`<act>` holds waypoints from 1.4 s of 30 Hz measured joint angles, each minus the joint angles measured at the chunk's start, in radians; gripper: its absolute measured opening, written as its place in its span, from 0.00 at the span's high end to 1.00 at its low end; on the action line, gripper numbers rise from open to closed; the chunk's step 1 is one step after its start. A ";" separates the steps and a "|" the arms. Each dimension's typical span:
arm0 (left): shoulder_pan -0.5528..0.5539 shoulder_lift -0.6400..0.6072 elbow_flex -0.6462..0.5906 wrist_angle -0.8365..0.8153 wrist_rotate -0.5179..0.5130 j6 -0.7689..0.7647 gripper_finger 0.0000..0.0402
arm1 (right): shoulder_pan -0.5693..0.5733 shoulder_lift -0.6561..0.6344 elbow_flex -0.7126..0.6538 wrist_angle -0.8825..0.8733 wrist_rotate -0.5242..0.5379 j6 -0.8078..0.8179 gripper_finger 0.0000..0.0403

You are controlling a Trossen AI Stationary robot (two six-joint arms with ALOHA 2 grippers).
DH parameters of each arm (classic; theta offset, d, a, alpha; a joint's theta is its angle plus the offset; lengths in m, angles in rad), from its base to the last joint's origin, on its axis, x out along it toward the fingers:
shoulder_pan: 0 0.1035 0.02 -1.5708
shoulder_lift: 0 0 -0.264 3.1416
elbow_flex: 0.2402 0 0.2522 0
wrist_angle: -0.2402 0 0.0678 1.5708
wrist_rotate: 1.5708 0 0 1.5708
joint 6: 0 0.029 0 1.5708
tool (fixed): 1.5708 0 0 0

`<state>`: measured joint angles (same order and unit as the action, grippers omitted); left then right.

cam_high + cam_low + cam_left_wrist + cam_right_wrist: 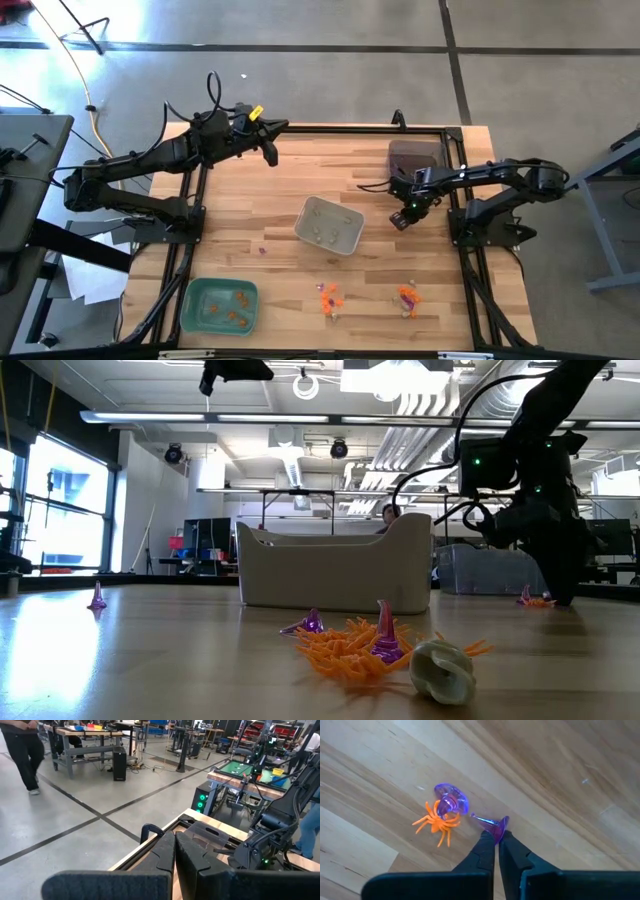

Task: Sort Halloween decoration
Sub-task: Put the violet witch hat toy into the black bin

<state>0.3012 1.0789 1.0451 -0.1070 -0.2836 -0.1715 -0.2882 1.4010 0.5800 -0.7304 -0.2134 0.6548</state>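
Nearest the low camera, a heap of orange spiders (pixel 345 648) lies on the wooden counter (pixel 290 190), with a purple witch hat (pixel 385 635) standing upright among them, a second small purple piece (pixel 308 624) at the heap's edge and a pale skull-like trinket (pixel 445 670) touching the heap. From above, these show as two small clusters near the front edge: one orange cluster (pixel 329 296) and another (pixel 407 296) to its right. A green tray (pixel 220 305) with a few orange trinkets inside sits at the front left corner.

Farther back, near the middle of the counter, a grey tray (pixel 329 224) holds several pale pieces. A lone purple trinket (pixel 263 250) lies just to its left.

Beside the grey tray on its right, the right end effector (pixel 496 839) is down at the counter, fingers pressed together on the brim of a small purple hat (pixel 492 825) that lies tilted on the wood. Just beside that hat, an orange spider (pixel 438 823) touches another purple trinket (pixel 451 800). Behind this arm, a dark tray (pixel 414 156) sits at the back right.

The left end effector (pixel 269 135) hangs high over the back left of the counter, fingers (pixel 172 852) pressed together and holding nothing. Beyond the counter, a person's legs (pixel 22 750) show on the workshop floor.
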 joint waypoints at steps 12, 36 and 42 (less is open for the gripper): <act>0.000 0.000 0.000 0.000 0.000 0.000 1.00 | 0.000 0.003 0.023 -0.029 0.000 0.003 1.00; 0.000 0.000 0.000 0.000 0.000 0.053 1.00 | -0.030 0.001 0.422 -0.473 0.158 -0.123 1.00; 0.000 0.000 0.000 0.000 0.000 0.053 1.00 | -0.091 0.001 0.552 -0.521 0.237 -0.217 1.00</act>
<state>0.3016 1.0786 1.0451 -0.1070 -0.2832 -0.1181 -0.3787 1.4017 1.1320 -1.2515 0.0235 0.4374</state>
